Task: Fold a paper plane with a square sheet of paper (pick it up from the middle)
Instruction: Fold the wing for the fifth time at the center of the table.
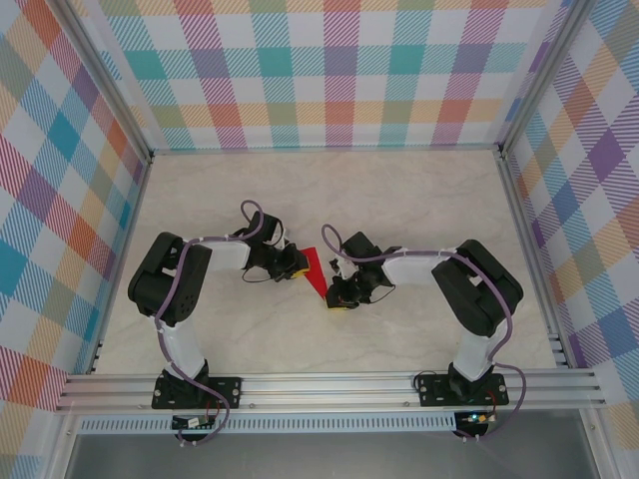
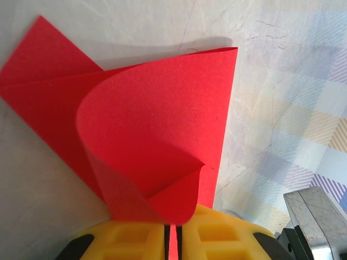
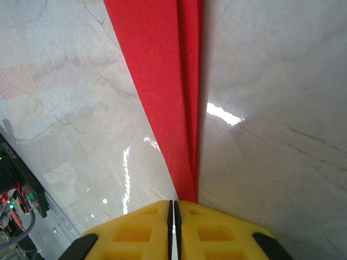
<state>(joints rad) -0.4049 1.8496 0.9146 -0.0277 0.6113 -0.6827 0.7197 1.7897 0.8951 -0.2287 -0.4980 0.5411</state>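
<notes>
Where clamped in the left gripper (image 2: 173,238) (yellow waffle-moulded pads (image 2: 135,238), nine o'clock side), curls into a smooth loop: matte red paper sheet (image 2: 162,135). Tapers toward five o'clock into a creased wedge, tip under the right gripper's fingertips, on glossy marbled table (image 3: 271,108).

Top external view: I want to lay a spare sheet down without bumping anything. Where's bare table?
Bare: far half of the table, between the plaid back wall and the arms. Crowded: the middle, where left gripper and right gripper touch the red paper.
</notes>
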